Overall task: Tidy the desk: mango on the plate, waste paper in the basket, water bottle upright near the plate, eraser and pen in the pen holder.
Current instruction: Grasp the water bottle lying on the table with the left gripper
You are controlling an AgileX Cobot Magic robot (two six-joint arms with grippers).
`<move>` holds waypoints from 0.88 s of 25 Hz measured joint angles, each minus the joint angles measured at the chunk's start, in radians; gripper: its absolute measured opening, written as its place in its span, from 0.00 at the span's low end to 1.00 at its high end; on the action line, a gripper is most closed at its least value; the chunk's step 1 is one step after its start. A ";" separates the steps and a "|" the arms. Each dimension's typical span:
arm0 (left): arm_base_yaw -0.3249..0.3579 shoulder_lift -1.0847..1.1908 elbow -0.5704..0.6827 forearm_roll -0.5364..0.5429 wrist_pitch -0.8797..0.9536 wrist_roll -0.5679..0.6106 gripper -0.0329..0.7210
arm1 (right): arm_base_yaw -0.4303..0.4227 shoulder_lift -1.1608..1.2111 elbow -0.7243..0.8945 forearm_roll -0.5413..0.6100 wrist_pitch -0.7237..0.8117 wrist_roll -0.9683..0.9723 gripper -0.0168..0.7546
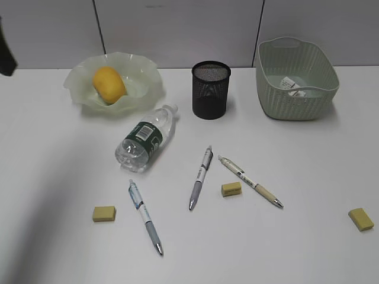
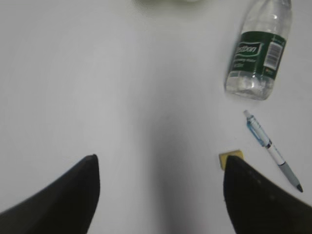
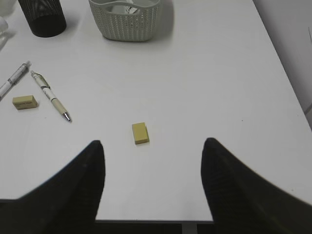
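The mango [image 1: 109, 84] lies in the wavy green plate [image 1: 80, 89] at the back left. The waste paper [image 1: 294, 86] lies in the basket [image 1: 296, 103] at the back right. The water bottle [image 1: 145, 137] lies on its side on the desk [image 1: 59, 171]; it also shows in the left wrist view [image 2: 258, 48]. The black pen holder [image 1: 211, 90] stands upright. Three pens [image 1: 145, 217] [image 1: 201, 177] [image 1: 250, 181] and three yellow erasers [image 1: 104, 213] [image 1: 231, 189] [image 1: 360, 218] lie on the desk. My left gripper [image 2: 161, 190] is open and empty above bare desk. My right gripper [image 3: 152, 183] is open and empty, near an eraser [image 3: 140, 133].
The desk's front edge [image 3: 151, 220] lies just under my right gripper. A grey panelled wall [image 1: 177, 29] stands behind the desk. A dark part of the left arm [image 1: 6, 50] shows at the far left edge.
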 joint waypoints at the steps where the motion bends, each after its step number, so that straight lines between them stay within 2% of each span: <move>1: -0.027 0.052 -0.033 -0.001 0.000 0.000 0.84 | 0.000 0.000 0.000 0.000 0.000 0.000 0.66; 9: -0.176 0.411 -0.306 -0.027 0.000 0.000 0.84 | 0.000 0.000 0.000 0.000 -0.001 0.000 0.66; 17: -0.258 0.684 -0.536 -0.056 0.000 0.025 0.83 | 0.000 0.000 0.000 0.000 -0.001 0.000 0.66; 22: -0.281 0.773 -0.606 -0.079 0.000 0.033 0.83 | 0.000 0.000 0.000 0.000 -0.001 0.000 0.66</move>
